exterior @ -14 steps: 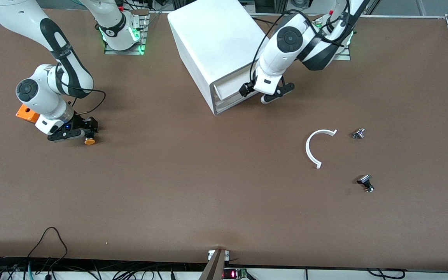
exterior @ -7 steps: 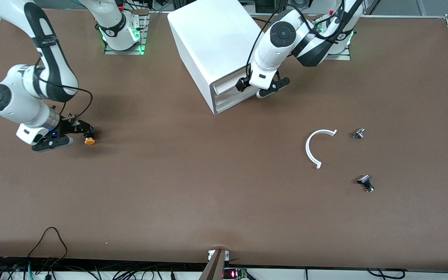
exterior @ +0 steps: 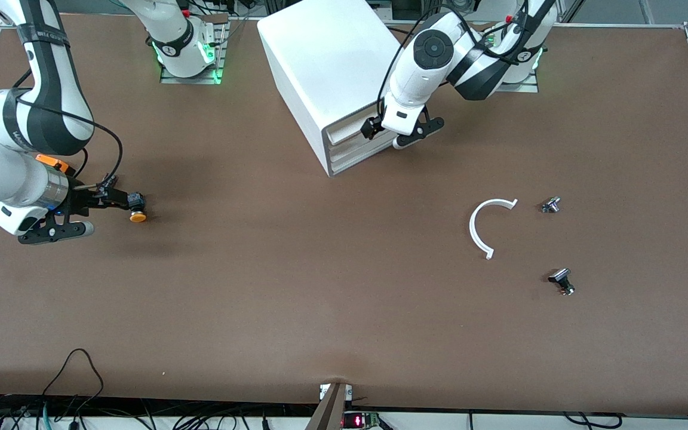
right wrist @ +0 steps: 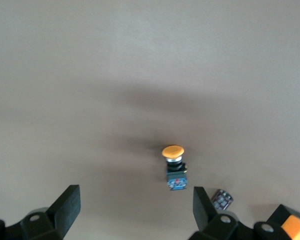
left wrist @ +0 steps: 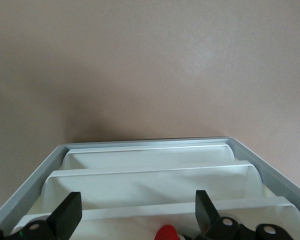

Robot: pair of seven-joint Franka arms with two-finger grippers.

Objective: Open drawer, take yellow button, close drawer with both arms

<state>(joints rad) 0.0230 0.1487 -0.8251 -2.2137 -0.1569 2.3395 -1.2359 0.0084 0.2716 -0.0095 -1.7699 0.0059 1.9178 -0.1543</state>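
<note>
Orange-capped black push button point(exterior: 137, 214) lies on the brown table, well toward the right arm's end from the white cabinet point(exterior: 332, 65). It looks light, rigid, prone to rolling; best pinched across its body. The right gripper point(right wrist: 132, 207) hangs over it, jaws wide, empty. The left gripper point(left wrist: 138, 212), jaws spread and empty, sits at the white top drawer point(exterior: 353, 128).

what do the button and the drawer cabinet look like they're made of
Button: glossy orange cap, likely plastic, on a dark body with a thin silvery collar, perhaps metal. Cabinet: smooth matte white shell, probably plastic; grey frame around the white drawer fronts, material unclear.
</note>
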